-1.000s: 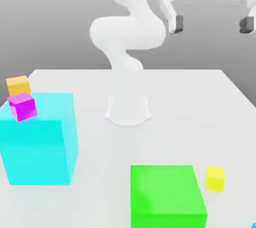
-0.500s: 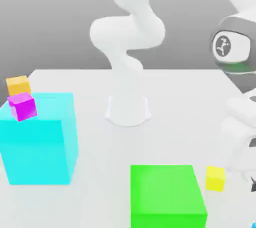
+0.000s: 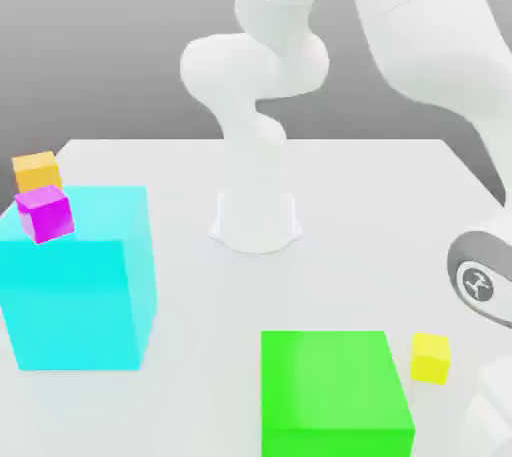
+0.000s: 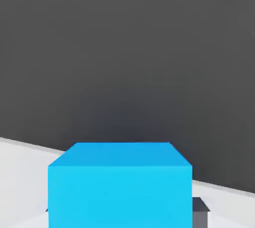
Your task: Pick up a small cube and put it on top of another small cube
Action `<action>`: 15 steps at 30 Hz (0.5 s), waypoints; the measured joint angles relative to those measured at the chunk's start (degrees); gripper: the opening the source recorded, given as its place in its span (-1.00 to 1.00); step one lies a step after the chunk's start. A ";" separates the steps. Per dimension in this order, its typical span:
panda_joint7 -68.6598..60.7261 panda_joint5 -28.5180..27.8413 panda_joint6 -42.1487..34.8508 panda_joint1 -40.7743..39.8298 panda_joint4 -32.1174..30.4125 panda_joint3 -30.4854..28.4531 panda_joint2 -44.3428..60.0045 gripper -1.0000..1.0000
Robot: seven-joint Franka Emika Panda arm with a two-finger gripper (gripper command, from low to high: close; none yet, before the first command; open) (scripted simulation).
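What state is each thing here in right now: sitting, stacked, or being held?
Sky-blue cube: close in front of the hand camera, the shut tool's dark fingers at its sides.
Pink cube: resting on the big cyan cube.
Big cyan cube: sitting on the table.
Orange cube: behind the cyan one.
Green cube: on the table.
Yellow cube: on the table, beside the green one, apart.

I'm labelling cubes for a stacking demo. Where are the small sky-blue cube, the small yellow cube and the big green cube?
small sky-blue cube (image 4: 119, 187): hand view, front face.
small yellow cube (image 3: 431, 358): exterior view, front face.
big green cube (image 3: 335, 395): exterior view, top face.
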 joint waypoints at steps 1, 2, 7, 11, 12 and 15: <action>-0.29 0.44 -1.02 -0.25 -0.33 0.35 -1.35 -1.00; -0.65 0.99 -2.32 -0.59 -0.75 0.82 -3.07 -1.00; -0.75 4.17 -8.30 -5.52 -4.58 -1.40 -13.22 -1.00; 0.45 6.25 -12.29 -10.53 -8.32 -5.88 -21.23 -1.00; 0.83 6.66 -13.30 -11.74 -9.26 -7.07 -23.23 -1.00; 2.20 7.62 -16.42 -15.36 -12.13 -10.77 -29.32 -1.00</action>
